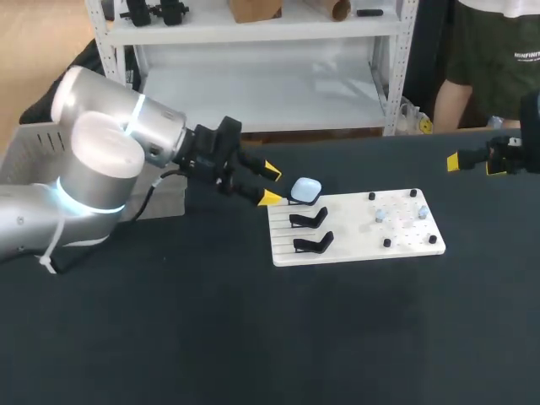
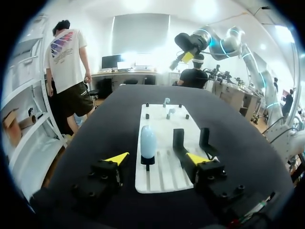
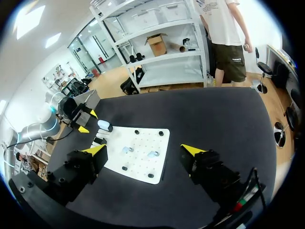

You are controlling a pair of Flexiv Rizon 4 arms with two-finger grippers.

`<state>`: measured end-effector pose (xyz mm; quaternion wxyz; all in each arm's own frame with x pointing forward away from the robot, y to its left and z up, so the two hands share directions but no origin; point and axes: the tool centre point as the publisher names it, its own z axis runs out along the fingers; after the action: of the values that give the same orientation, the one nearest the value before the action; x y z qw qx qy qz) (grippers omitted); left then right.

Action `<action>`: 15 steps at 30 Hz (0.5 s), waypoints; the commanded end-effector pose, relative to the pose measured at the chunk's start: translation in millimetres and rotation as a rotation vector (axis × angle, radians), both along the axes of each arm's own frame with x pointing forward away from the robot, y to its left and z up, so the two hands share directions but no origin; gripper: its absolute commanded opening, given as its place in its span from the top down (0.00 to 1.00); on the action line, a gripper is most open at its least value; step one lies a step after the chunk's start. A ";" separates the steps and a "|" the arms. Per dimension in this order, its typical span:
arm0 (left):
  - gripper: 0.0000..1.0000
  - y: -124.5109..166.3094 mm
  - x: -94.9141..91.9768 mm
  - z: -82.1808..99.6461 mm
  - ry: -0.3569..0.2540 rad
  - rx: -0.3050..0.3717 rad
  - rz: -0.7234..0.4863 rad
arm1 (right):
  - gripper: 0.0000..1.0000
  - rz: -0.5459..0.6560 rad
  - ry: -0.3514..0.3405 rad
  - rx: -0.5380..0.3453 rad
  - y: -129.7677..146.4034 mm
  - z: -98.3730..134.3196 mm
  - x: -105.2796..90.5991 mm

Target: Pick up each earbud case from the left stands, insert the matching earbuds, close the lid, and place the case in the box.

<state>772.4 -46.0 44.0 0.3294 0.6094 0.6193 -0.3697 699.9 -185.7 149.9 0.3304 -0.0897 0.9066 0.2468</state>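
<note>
The left gripper [image 1: 271, 184] was starting to close, empty, just beside the earbud case [image 1: 305, 189] on the board [image 1: 354, 240]; the right gripper [image 3: 144, 150], spread and empty, was kept well off the board.

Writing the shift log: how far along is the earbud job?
Two cases look finished. One earbud case sits on its stand; two other stands are empty. In hand: the left gripper, fingers open, just short of that case; the right gripper hangs open. Left: grasping, loading the earbuds on the board, closing, boxing.

The right arm [image 1: 530, 135] runs off the edge; the earbuds [image 1: 380, 215] are too small to discern.
</note>
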 end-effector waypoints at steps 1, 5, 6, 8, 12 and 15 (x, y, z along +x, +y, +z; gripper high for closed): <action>0.27 -9.4 8.0 -5.4 -0.011 -0.013 -0.014 | 0.00 0.001 0.001 0.000 -0.4 0.0 0.4; 0.31 -16.6 9.1 -4.9 -0.015 -0.020 -0.020 | 0.00 0.001 0.001 0.000 -0.4 0.0 0.4; 0.32 -18.5 9.3 -5.3 -0.019 -0.022 -0.022 | 0.00 0.001 0.001 0.000 -0.4 0.0 0.4; 0.35 -21.3 10.2 -6.7 -0.020 -0.024 -0.023 | 0.00 0.001 0.001 0.000 -0.4 0.0 0.4; 0.41 -26.2 11.8 -10.7 -0.017 -0.024 -0.025 | 0.00 0.001 0.001 0.000 -0.4 0.0 0.4; 0.42 -28.5 14.1 -13.2 -0.015 -0.024 -0.024 | 0.00 0.001 0.001 0.000 -0.4 0.0 0.4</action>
<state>779.6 -70.9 34.8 0.3389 0.6145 0.6068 -0.3733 699.9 -185.7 149.9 0.3304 -0.0897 0.9066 0.2468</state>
